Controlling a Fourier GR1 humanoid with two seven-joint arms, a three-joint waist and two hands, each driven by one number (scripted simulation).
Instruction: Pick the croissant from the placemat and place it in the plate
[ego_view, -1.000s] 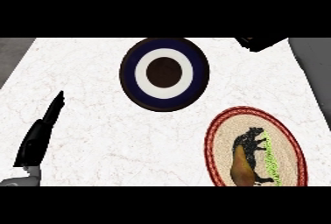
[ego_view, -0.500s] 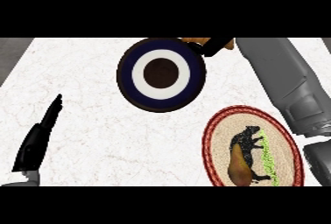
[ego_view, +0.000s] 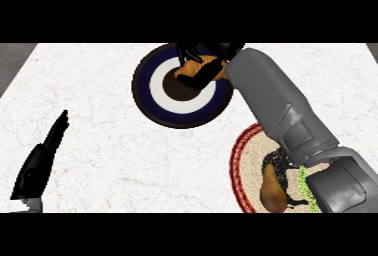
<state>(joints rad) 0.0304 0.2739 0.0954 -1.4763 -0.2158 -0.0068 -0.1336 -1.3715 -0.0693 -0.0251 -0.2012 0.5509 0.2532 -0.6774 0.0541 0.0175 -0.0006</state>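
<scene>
1 right hand (ego_view: 201, 62) holds croissant (ego_view: 205, 69) over plate (ego_view: 159, 107).

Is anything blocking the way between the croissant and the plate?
No, nothing visible does. The right hand is curled round the croissant and holds it right over the plate, near its far rim. Nothing else lies on the plate. The placemat is off to the side, nearer the robot.

The right forearm (ego_view: 288, 115) is showing as a thick grey segmented casing ending in a black right hand (ego_view: 203, 62); the left hand (ego_view: 40, 162) is showing black, slim, above a grey cuff.
</scene>
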